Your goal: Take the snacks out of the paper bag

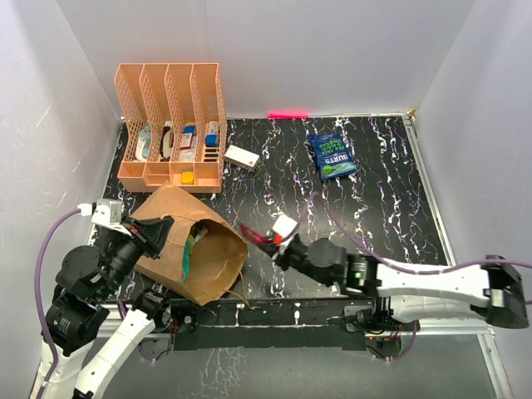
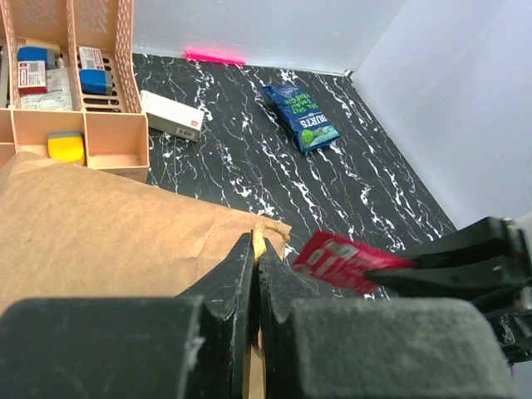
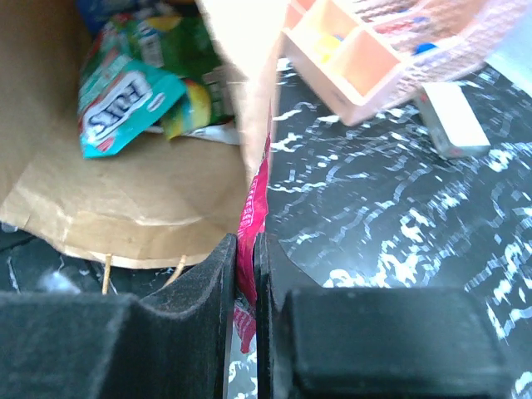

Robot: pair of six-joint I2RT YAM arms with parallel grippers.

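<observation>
The brown paper bag (image 1: pixel 179 237) lies on its side at the near left, mouth facing right. My left gripper (image 2: pixel 256 249) is shut on the bag's rim and a paper handle (image 2: pixel 259 241). My right gripper (image 3: pixel 247 258) is shut on a small pink-red packet (image 3: pixel 253 208) just outside the bag's mouth; the packet also shows in the top view (image 1: pixel 256 235) and the left wrist view (image 2: pixel 345 260). Inside the bag lie a teal packet (image 3: pixel 125 104) and green-yellow bags (image 3: pixel 187 37). A dark blue chip bag (image 1: pixel 334 155) lies on the table at the far right.
An orange mesh file rack (image 1: pixel 170 125) with little boxes stands at the far left. A small white box (image 1: pixel 242 157) lies beside it. White walls enclose the black marbled table (image 1: pixel 374 208).
</observation>
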